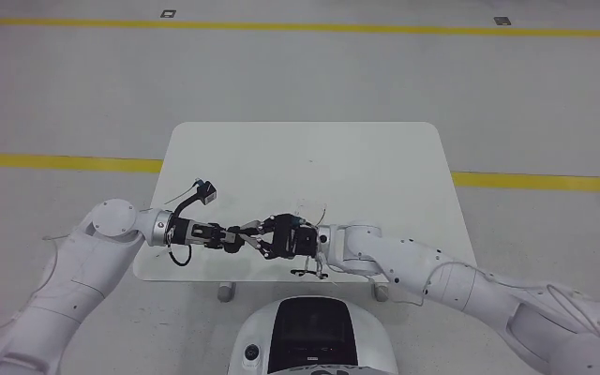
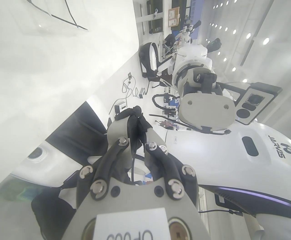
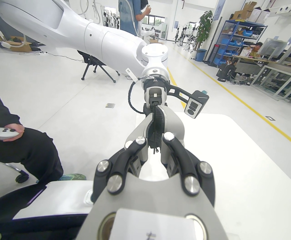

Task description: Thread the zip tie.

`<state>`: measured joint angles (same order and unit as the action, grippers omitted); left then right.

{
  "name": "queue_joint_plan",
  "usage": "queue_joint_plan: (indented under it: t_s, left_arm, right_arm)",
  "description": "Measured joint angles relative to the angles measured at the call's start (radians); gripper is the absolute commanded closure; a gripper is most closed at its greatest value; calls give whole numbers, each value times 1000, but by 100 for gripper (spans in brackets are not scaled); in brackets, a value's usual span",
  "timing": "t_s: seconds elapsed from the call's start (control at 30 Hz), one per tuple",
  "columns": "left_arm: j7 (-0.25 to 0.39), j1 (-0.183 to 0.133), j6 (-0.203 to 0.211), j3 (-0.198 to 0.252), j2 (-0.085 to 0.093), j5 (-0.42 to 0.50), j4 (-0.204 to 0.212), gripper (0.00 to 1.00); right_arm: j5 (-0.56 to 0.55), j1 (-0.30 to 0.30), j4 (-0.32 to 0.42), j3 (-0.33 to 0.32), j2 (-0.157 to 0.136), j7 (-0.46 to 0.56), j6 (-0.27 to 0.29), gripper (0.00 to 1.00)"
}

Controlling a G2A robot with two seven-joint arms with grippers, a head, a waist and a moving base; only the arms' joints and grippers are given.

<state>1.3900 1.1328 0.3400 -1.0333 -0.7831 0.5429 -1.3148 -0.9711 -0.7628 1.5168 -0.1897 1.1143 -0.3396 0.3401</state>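
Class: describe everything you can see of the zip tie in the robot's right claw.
The zip tie is a thin black strip, plastic by its look, with fine ridges along it. It runs straight along the gap between the fingers of the right claw, which grip it from both sides. Its near end pokes out free past the fingers; its far end is hidden. It is held over the white table.

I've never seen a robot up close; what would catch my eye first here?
Its two tools meet tip to tip over the near edge of the table: the right tool pinches a black ridged zip tie, facing the left tool. A clear bag of black ties lies just beyond.
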Motion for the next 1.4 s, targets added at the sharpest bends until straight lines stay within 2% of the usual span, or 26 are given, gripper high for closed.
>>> queue_joint_plan:
  t_s: [0.2, 0.53, 0.87, 1.4]
  left_arm:
    - [0, 0, 0, 0, 0, 0, 0, 100]
    - [0, 0, 0, 0, 0, 0, 0, 100]
    - [0, 0, 0, 0, 0, 0, 0, 100]
    - [0, 0, 0, 0, 0, 0, 0, 100]
  right_arm:
    - [1, 25, -38, 20, 18, -25, 0, 100]
    - [-16, 16, -65, 20, 40, -43, 0, 100]
    - [-44, 6, -63, 20, 41, -74, 0, 100]
    - [-42, 8, -76, 20, 46, -63, 0, 100]
